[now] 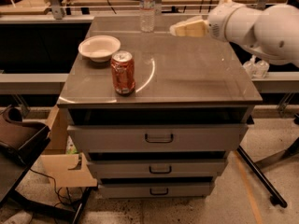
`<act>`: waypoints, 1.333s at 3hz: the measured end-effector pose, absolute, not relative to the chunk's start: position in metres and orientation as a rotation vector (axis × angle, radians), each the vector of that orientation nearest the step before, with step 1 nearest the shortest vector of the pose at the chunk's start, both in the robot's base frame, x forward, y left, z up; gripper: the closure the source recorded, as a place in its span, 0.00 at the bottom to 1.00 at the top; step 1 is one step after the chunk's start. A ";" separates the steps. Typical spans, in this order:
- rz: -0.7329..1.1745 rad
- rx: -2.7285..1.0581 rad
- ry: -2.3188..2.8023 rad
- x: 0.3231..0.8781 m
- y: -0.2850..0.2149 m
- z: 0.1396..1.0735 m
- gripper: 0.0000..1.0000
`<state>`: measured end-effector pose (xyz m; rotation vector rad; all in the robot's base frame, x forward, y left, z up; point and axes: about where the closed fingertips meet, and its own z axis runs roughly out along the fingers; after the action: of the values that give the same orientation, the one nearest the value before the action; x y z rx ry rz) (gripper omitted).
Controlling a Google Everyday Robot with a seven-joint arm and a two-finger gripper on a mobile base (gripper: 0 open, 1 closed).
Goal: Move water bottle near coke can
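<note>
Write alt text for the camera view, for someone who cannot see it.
A robot gripper hovers over a grey drawer cabinet, right of a water bottle standing at the back edge, not touching it. A coke can stands front left, a white bowl just behind it.

single view | high front, down onto cabinet [196, 73] | tool [178, 30] upper right
</note>
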<state>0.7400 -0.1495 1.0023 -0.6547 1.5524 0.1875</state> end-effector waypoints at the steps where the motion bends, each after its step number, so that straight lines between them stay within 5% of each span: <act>1: 0.191 -0.645 1.555 0.774 -0.145 1.006 0.00; 4: 0.204 -0.640 1.616 0.848 -0.104 0.984 0.00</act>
<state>0.8476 -0.1037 0.9842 -0.6398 1.6157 0.2035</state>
